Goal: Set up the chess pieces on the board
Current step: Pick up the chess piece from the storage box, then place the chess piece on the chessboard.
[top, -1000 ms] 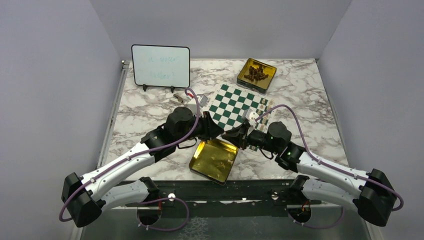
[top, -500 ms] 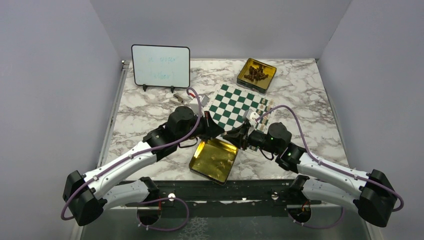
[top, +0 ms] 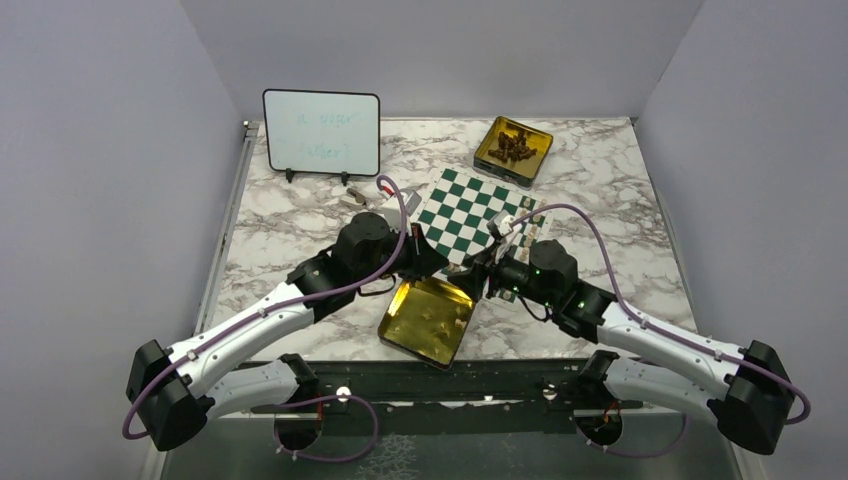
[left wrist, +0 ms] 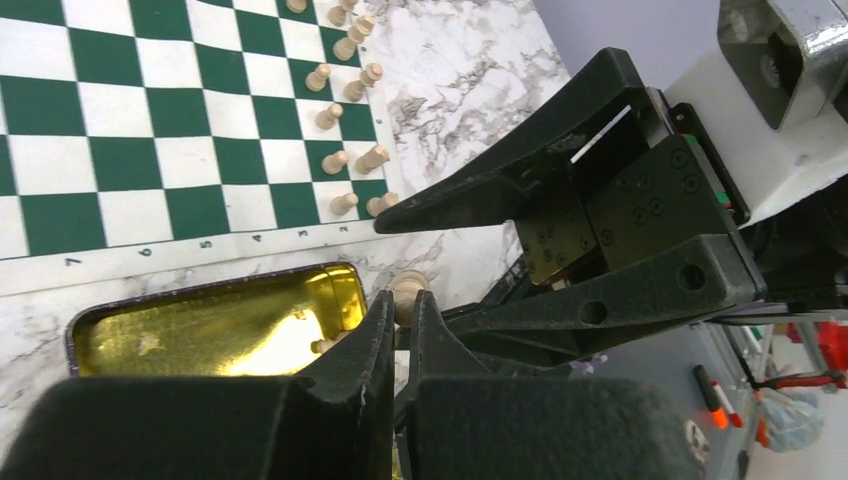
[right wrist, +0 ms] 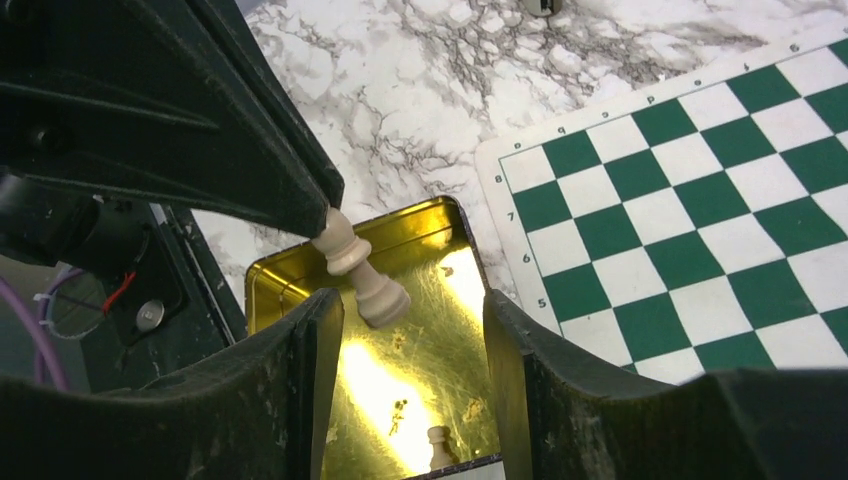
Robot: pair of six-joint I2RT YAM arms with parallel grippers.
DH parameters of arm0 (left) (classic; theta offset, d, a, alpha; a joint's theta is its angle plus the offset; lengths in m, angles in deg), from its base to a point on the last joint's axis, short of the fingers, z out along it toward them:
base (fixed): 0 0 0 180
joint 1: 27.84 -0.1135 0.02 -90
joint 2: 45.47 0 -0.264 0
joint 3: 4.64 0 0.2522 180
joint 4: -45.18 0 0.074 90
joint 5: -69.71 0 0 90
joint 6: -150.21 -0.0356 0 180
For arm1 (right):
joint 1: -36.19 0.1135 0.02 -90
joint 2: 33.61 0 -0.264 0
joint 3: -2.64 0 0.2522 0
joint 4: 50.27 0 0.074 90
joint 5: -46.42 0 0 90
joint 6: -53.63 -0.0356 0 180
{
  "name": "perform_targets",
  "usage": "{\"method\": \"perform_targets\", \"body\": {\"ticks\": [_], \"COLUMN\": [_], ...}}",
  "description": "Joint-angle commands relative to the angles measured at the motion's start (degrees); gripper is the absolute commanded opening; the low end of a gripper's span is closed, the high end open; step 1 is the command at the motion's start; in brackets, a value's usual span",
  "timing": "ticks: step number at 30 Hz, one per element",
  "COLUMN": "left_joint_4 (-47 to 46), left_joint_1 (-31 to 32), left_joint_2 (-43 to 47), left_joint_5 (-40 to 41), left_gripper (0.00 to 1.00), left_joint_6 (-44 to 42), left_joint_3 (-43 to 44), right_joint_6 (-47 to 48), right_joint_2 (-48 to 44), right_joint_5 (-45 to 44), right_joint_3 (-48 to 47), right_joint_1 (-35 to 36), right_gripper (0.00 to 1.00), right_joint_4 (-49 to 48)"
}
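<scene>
The left gripper (left wrist: pixel 402 303) is clamped on the head of a cream pawn (right wrist: pixel 356 266) (possibly a bishop; its top is hidden). The piece hangs tilted over the gold tin (right wrist: pixel 400 375), just near of the board (right wrist: pixel 690 190). The right gripper (right wrist: pixel 412 305) has its jaws apart on either side of the base, likely for a handover.

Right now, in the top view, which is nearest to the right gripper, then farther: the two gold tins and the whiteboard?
1. Near gold tin, front centre, right beside it.
2. Far gold tin, back right.
3. Whiteboard, back left.
</scene>
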Motion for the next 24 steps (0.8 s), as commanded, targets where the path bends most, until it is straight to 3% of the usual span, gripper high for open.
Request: {"method": "perform_targets", "body": {"ticks": [1,6,12,17,20,24], "left_joint_4": [3.1,4.2,9.1,11.4,11.8,11.7], "left_joint_1": [0.2,0.2,0.2,0.2,0.2,0.4], "left_joint_2": [0.6,0.6,-0.1,-1.3,-3.5,-8.8], "left_joint_5": [4.3,6.4,9.9,11.7,11.8,11.2], "left_gripper": [0.03,0.03,0.03,0.03,0.03,0.03], "left_joint_6": [-4.4,-6.2,-10.3,-12.2,-12.6,-13.6], "left_joint_3": [2.8,3.4,5.3,6.8,8.2,12.0], "right_joint_6": [-2.3,-3.8,-10.9,-12.3,-12.1,-10.9], "right_joint_2": [-2.0,-3.4,-0.4,1.1,1.4,4.3], "right_joint_5": [-1.3,-2.7,-20.7,-31.9,-29.8,-22.0], "right_joint_3": [-1.6,-0.7,-6.2,-9.4,-10.8,-13.0], "right_joint_1": [0.1,0.1,0.1,-0.7,-6.9,-20.0], "right_gripper": [0.59,0.60,0.63,0.64,0.63,0.64], "right_joint_4": [3.4,4.5,16.8,21.0,20.8,21.7]}}
